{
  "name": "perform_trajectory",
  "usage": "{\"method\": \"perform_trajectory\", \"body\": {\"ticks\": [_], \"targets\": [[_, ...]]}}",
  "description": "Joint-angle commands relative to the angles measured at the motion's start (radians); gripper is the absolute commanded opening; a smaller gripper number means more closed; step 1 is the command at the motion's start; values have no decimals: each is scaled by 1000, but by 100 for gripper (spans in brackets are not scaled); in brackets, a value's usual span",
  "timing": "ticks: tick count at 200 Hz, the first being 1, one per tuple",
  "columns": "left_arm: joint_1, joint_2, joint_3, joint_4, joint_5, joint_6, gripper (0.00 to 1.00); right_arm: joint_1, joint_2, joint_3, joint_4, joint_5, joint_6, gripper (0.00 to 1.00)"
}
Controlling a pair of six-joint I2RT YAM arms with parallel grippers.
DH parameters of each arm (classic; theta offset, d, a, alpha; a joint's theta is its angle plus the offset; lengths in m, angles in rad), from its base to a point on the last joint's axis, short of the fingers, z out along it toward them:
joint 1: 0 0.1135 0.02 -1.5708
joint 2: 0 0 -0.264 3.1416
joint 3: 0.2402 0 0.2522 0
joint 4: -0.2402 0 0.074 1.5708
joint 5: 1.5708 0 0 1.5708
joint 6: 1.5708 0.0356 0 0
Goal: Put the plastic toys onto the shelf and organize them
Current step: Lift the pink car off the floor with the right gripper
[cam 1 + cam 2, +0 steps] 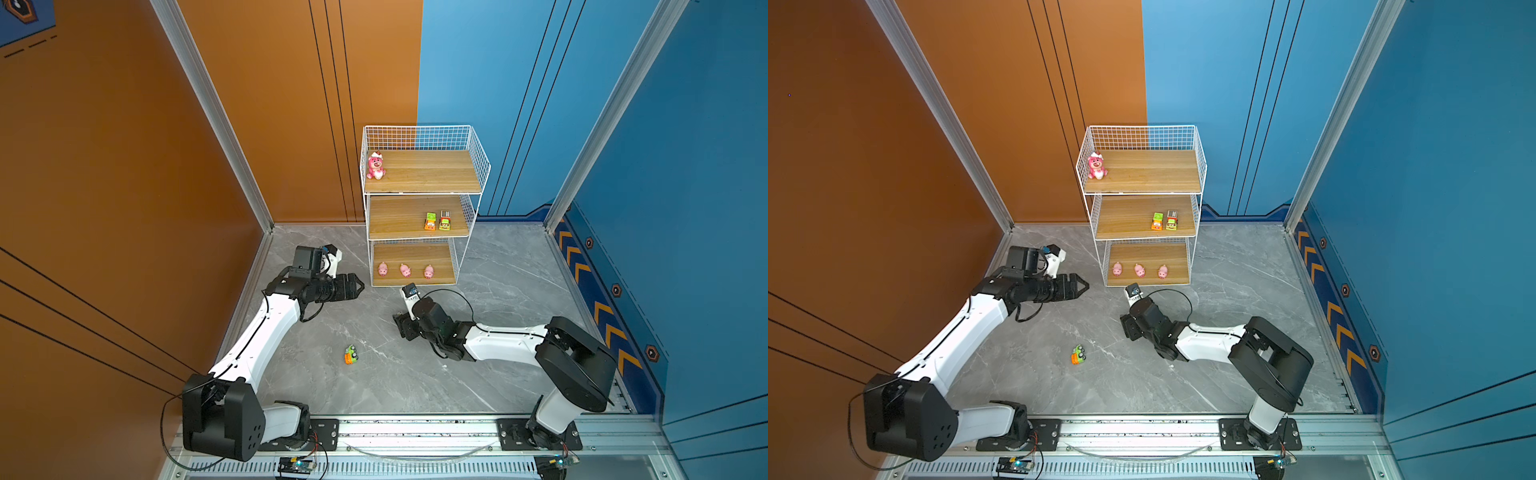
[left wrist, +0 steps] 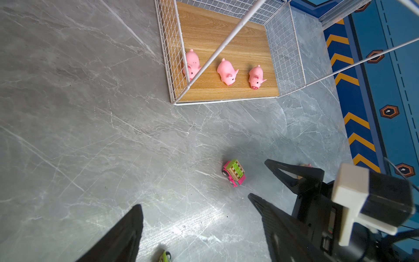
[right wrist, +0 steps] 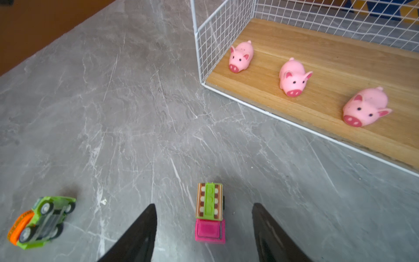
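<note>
A pink truck with a green bed point(image 3: 210, 213) stands on the floor just ahead of and below the fingertips of my right gripper point(image 3: 204, 204), which is open and clear of it. The gripper point(image 1: 402, 328) hides this truck in both top views. A green and orange car point(image 1: 351, 355) lies on its side on the floor, left of that gripper. My left gripper point(image 1: 360, 286) hangs open and holds nothing, left of the shelf point(image 1: 424, 192). Three pink pigs point(image 1: 405, 270) sit on its bottom board. Two vehicles point(image 1: 437, 221) stand on the middle board, a pink bear point(image 1: 375, 166) on the top one.
The shelf stands against the back wall, with wire mesh on its sides and back and an open front. Orange wall panels close the left side and blue ones the right. A metal rail point(image 1: 415, 428) with both arm bases runs along the front edge.
</note>
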Motion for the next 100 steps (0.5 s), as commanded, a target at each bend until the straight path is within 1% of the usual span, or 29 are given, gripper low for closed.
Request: {"method": "perform_trajectory", "body": {"ticks": [1,14,44,78,100], "targets": [[-5,-20,-10,-2,-11,6,84,-7,15,-69,198,-41,-83,68],[-5,-19,-10,-2,-12,6,84,-13,27,-105,277,-33,-94,67],[-5,-17,-10,-1,-10,6,84,-21,83,-163,464,-57,-112,65],[-1,-9,-10,-1,-8,7,84,-16,158,-186,592,-57,-101,63],[3,-4,-9,3,0,3,84,-19,186,-180,610,-49,-104,60]]}}
